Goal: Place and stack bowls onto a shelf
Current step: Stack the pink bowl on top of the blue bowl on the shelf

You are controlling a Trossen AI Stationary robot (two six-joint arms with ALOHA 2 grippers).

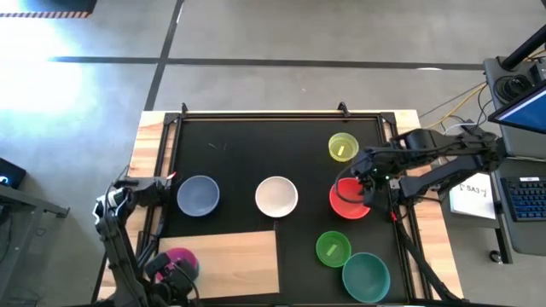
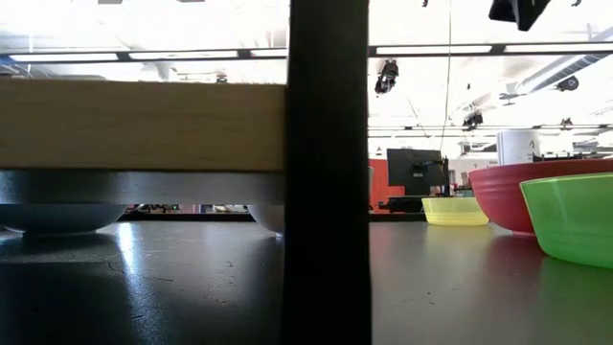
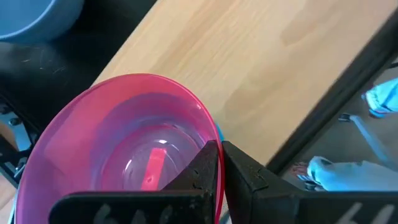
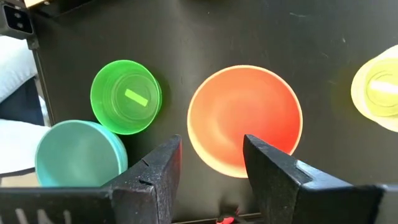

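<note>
Left wrist and high view show left claw (image 3: pixel 221 165) pinching magenta bowl (image 3: pixel 124 143).

A lab or open workshop hall: bare concrete floor (image 1: pixel 281 34), ceiling strip lights (image 2: pixel 450 50), monitor (image 2: pixel 414 170), laptop (image 1: pixel 527 111) beside the tabletop (image 1: pixel 152 136).

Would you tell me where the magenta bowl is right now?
In the high view, the magenta bowl sits at the shelf's left end, pinched at its rim by the left gripper.
</note>
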